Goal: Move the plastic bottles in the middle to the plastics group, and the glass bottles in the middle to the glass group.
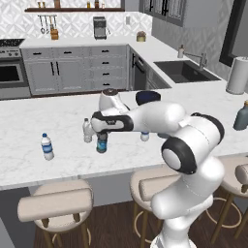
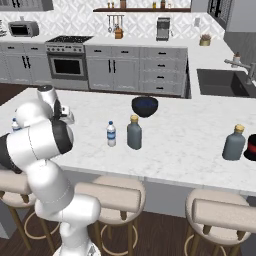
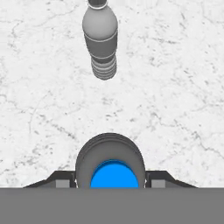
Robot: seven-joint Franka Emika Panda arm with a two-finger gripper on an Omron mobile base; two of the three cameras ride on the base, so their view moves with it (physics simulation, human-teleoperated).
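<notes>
The end effector (image 3: 113, 183) is seen pointing straight down over the bench (image 1: 58, 116), with its two dark fingertips (image 3: 61, 180) sat on either side of a dark-bodied bottle with a blue cap (image 3: 113, 174), pretty much clamped on it by the look of the hand view. From the left base view, that same bottle (image 1: 101, 144) is found standing on the marble right under the hand, near the front edge.

Just beside it on the left, a plain greyish bottle (image 1: 87, 131) is stood upright; in the hand view it's spotted further up the frame (image 3: 100, 37), apart from the held one. Further left and a bit nearer, a clear bottle with a blue cap and blue label (image 1: 47, 147) is parked on its own.

To the right of the arm, a clear blue-labelled bottle (image 2: 111, 134) and the squat grey-teal bottle (image 2: 134, 133) are seen just beside each other mid-bench, with a dark blue bowl (image 2: 145, 106) behind them. Way off on the right, the dark slate-blue bottle (image 2: 234, 143) is set well apart, and a white paper roll (image 1: 237, 75) is stood further back.
</notes>
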